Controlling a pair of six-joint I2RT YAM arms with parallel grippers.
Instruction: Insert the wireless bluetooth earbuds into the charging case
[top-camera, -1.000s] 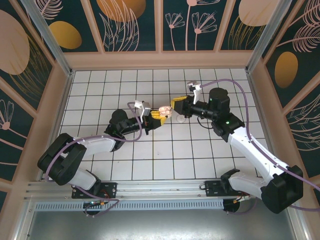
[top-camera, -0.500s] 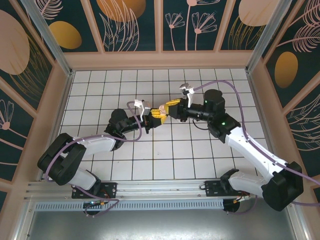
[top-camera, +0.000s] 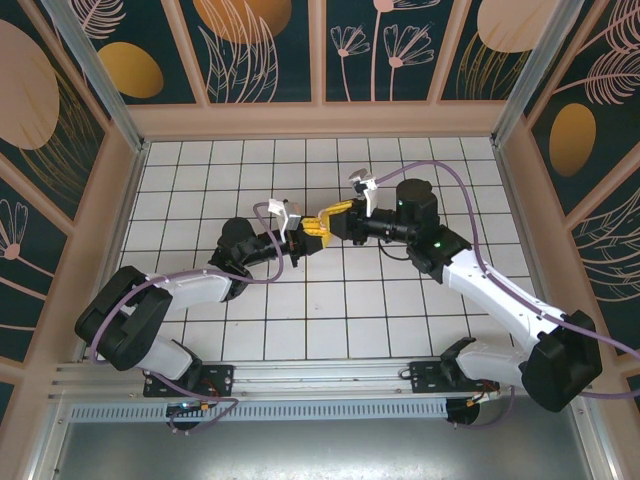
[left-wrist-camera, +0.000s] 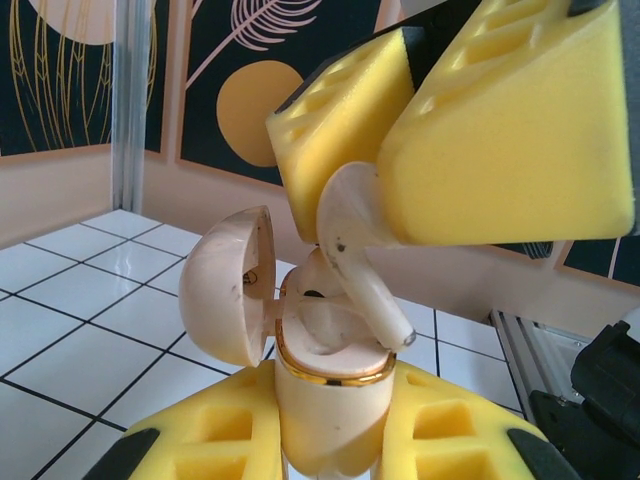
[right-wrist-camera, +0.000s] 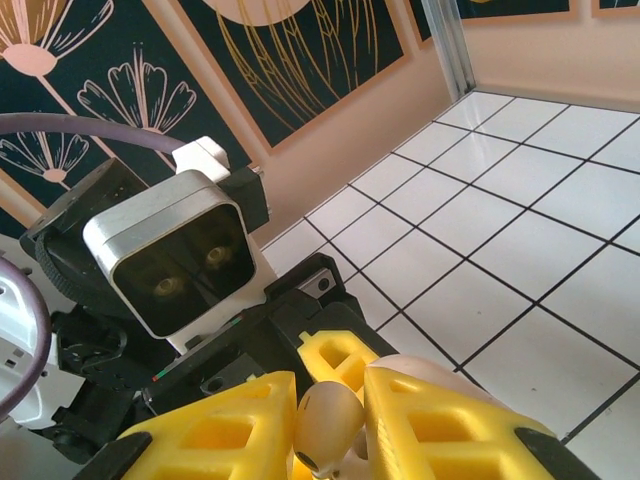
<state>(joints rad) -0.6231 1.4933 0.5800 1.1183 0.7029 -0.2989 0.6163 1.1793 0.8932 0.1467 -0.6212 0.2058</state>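
My left gripper (left-wrist-camera: 330, 425) is shut on the cream charging case (left-wrist-camera: 328, 395), which stands upright between its yellow foam fingers (left-wrist-camera: 455, 430). The case's gold-rimmed mouth faces up and its round lid (left-wrist-camera: 222, 285) hangs open to the left. My right gripper (right-wrist-camera: 330, 425) is shut on one cream earbud (left-wrist-camera: 352, 235). The earbud's stem slants down and its tip rests over the right rim of the case. From above, the right gripper (top-camera: 331, 219) meets the left gripper (top-camera: 309, 236) at mid-floor. The earbud (right-wrist-camera: 328, 415) sits pinched between the right gripper's pads (right-wrist-camera: 440, 430).
White tiled floor (top-camera: 320, 310) spreads all round the two arms. Patterned dark walls (top-camera: 260, 50) and peach borders enclose it. The left wrist's camera housing (right-wrist-camera: 170, 255) sits close behind the right gripper. A metal rail (top-camera: 330, 375) runs along the near edge.
My right gripper has swung left with the earbud and now sits right over the open case. The left arm has held the case in place.
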